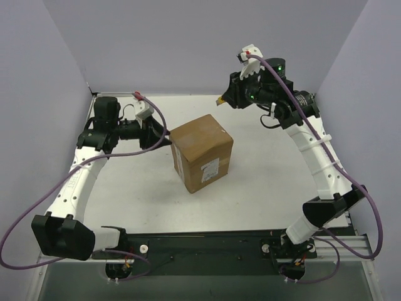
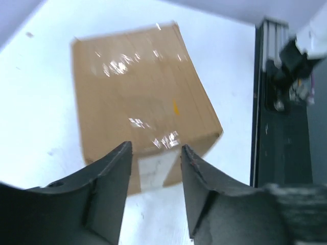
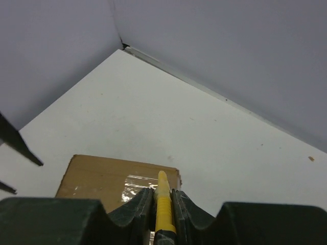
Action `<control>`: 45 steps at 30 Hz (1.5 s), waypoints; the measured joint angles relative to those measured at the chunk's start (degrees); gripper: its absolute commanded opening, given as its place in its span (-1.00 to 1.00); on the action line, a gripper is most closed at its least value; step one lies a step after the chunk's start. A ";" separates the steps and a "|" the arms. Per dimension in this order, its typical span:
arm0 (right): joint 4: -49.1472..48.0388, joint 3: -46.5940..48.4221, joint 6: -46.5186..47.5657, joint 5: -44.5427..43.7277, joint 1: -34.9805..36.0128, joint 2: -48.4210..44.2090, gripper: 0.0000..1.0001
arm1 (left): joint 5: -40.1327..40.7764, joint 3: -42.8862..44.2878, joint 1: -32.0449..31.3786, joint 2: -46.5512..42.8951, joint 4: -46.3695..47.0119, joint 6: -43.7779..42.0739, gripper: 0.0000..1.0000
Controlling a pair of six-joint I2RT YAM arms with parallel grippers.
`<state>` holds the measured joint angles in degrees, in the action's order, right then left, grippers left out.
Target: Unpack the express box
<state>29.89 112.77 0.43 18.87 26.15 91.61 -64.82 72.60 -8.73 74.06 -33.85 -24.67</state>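
Observation:
The express box (image 1: 202,152), a brown carton with flaps closed, a clear tape seam on top and a white label on its near side, stands mid-table. It also shows in the left wrist view (image 2: 138,87) and the right wrist view (image 3: 110,178). My left gripper (image 1: 164,136) is open and empty, just left of the box's top edge; the fingers (image 2: 110,173) frame its left side. My right gripper (image 1: 224,99) is raised at the back right, above and behind the box, shut on a yellow utility knife (image 3: 162,201) whose tip points toward the tape.
Grey walls close in the white table (image 1: 269,182) on the left, back and right. A black rail (image 1: 207,241) with the arm bases runs along the near edge, also in the left wrist view (image 2: 278,102).

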 measured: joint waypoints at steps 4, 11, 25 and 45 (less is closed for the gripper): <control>0.02 -2.45 -1.55 0.11 5.46 -1.84 -1.00 | 0.72 -0.52 2.49 0.66 20.68 18.45 0.21; -0.70 -7.67 -2.40 0.90 7.67 -5.25 -1.00 | 1.99 1.81 4.35 13.18 36.11 34.93 0.43; -13.22 -20.94 -1.79 -16.00 17.90 -14.49 -1.00 | 3.19 3.67 1.46 19.34 29.27 42.60 0.45; -13.64 -24.61 0.92 -16.79 25.44 -17.57 -1.00 | 8.15 -11.65 0.68 6.03 33.59 56.15 0.46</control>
<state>16.25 88.16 1.34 2.09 51.59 74.04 -56.66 60.95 -8.05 80.09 -0.25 31.48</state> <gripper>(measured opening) 0.192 0.728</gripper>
